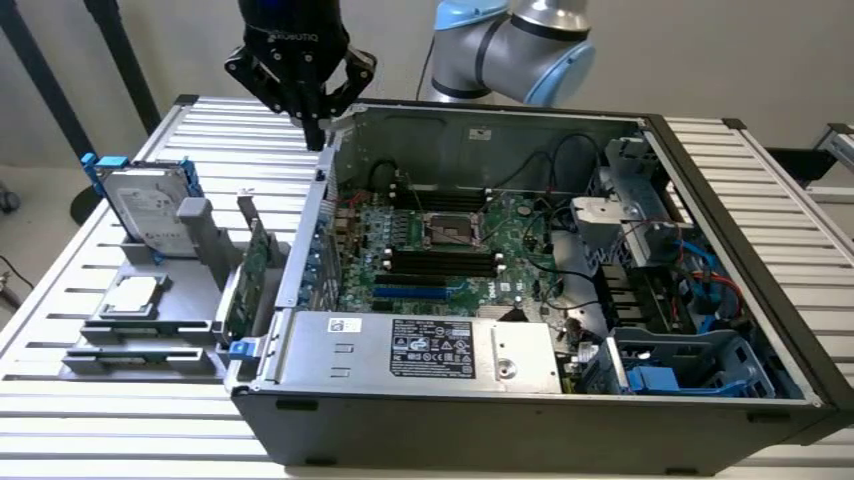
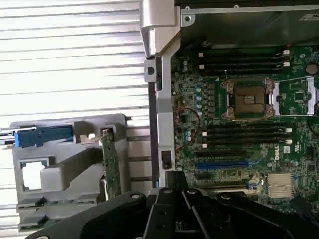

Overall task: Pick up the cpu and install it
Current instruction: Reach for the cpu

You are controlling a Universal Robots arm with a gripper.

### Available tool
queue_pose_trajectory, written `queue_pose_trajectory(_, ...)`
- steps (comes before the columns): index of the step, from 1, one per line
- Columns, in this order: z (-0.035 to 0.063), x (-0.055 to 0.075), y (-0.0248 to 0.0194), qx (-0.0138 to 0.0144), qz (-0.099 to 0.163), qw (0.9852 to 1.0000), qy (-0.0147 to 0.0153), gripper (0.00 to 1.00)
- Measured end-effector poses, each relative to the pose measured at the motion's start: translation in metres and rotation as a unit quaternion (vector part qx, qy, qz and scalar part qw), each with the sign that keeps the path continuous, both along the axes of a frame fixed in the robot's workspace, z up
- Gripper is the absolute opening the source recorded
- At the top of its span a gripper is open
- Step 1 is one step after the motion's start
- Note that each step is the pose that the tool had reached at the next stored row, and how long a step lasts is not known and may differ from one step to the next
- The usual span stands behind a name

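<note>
The arm [image 1: 518, 42] showed grey-and-blue jts at the upper edge of the ext. view, w/ its links bent toward the exterior view's left. The gripper [image 1: 315, 138] had a black body that hung approx. vert., tips pointed down. The outer linkages [image 1: 254, 68] splayed to both sides of the body. The fingers [image 1: 311, 120] were drawn together into one narrow point, no gap btwn them, nothing clamped. In the wrist view the gripper [image 2: 175, 180] appeared as a black mass, its fingers closed on the centreline.
</note>
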State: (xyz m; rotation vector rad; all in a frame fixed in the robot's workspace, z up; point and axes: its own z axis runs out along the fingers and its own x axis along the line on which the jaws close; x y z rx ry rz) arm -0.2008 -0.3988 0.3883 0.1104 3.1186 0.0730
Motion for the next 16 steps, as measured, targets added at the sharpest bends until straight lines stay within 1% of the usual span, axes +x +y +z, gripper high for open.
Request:
queue_pose_trajectory(10, -0.0093, -0.045, 0.0000, -0.0010, 0.000, 1.0000, 0.0022, 0.11)
queue_pose_trajectory(16, -0.0147, -0.073, 0.0000, -0.0022, 0.000, 1.0000, 0.0030, 0.11)
